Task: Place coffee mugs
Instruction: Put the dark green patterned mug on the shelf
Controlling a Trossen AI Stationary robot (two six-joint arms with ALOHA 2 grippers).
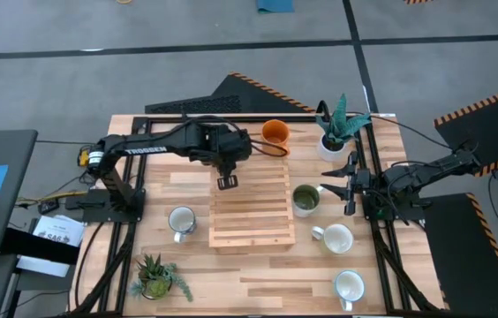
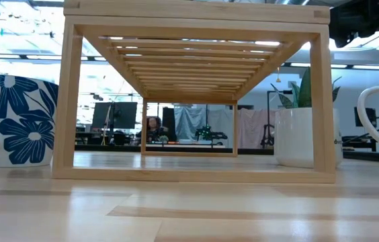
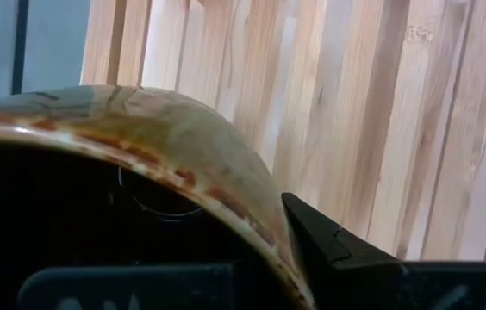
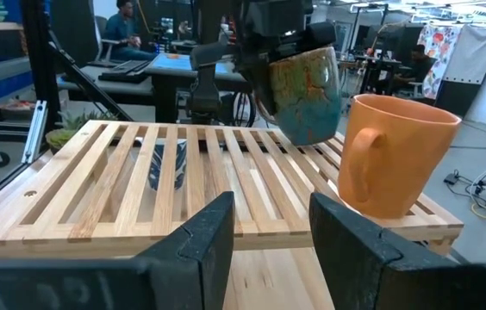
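Note:
A brown-and-teal glazed mug (image 4: 308, 86) hangs under my left gripper (image 1: 226, 177) over the slatted wooden rack (image 1: 253, 216); the high view hides it below the gripper. An orange mug (image 1: 275, 132) stands on its base on the rack's far right corner (image 4: 389, 155). On the table stand an olive green mug (image 1: 305, 199), two white mugs (image 1: 337, 237) (image 1: 349, 285) and a blue-flowered white mug (image 1: 181, 221). My right gripper (image 1: 348, 190) is open, right of the rack, touching nothing. My left gripper (image 3: 252, 258) holds the brown mug by its rim wall (image 3: 226, 185), one finger (image 3: 329, 250) outside and the other inside the cup. It comes from above. The mug (image 4: 308, 86) hangs tilted below the fingers, its base close over the rack's slats.
A potted plant (image 1: 335, 132) stands at the table's far right, and another (image 1: 154, 278) near the near left corner. In the low view the flowered mug stands left of the rack's legs (image 2: 65, 107) and a white pot (image 2: 304, 138) partly behind the right one. People sit in the room beyond.

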